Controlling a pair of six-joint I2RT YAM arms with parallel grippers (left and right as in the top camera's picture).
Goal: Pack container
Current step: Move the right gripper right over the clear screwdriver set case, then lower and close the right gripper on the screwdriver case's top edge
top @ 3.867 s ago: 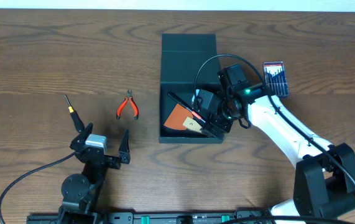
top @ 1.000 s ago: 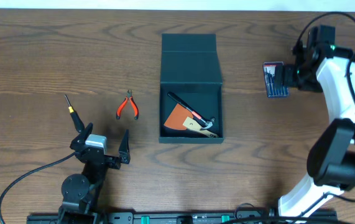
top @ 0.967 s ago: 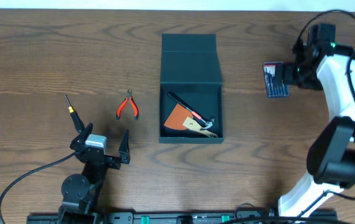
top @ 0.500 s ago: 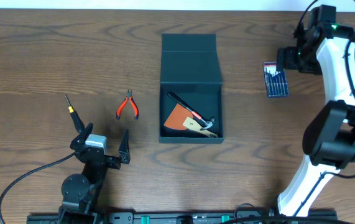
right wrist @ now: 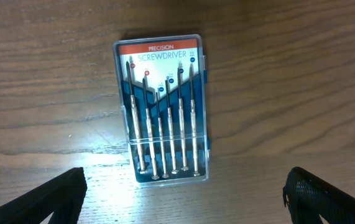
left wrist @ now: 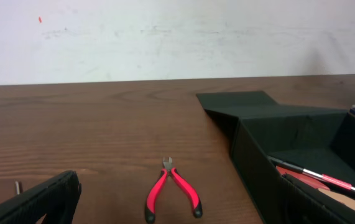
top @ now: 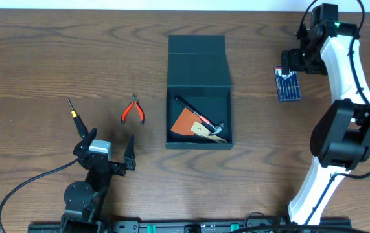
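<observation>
The container (top: 197, 139), a dark teal box, stands open at the table's middle with its lid (top: 197, 59) folded back. It holds an orange piece (top: 186, 122), a small hammer (top: 212, 131) and a flat tan piece (top: 191, 110). My right gripper (top: 293, 61) hangs open over the far end of a clear precision screwdriver set (top: 288, 84). In the right wrist view the set (right wrist: 163, 109) lies flat on the wood, beyond my right gripper (right wrist: 183, 193), untouched. My left gripper (top: 110, 152) rests open at the near left; the left wrist view shows its gripper (left wrist: 183, 205) empty.
Red-handled pliers (top: 133, 110) lie left of the box, seen also as pliers (left wrist: 172, 193) ahead of the left fingers. A thin screwdriver (top: 74, 115) with a yellow band lies further left. The box wall (left wrist: 258, 162) rises on the right of the left wrist view.
The right gripper left the box and swung out to the right, then drifted toward the table's far edge over the screwdriver set. The left arm has stayed still.
</observation>
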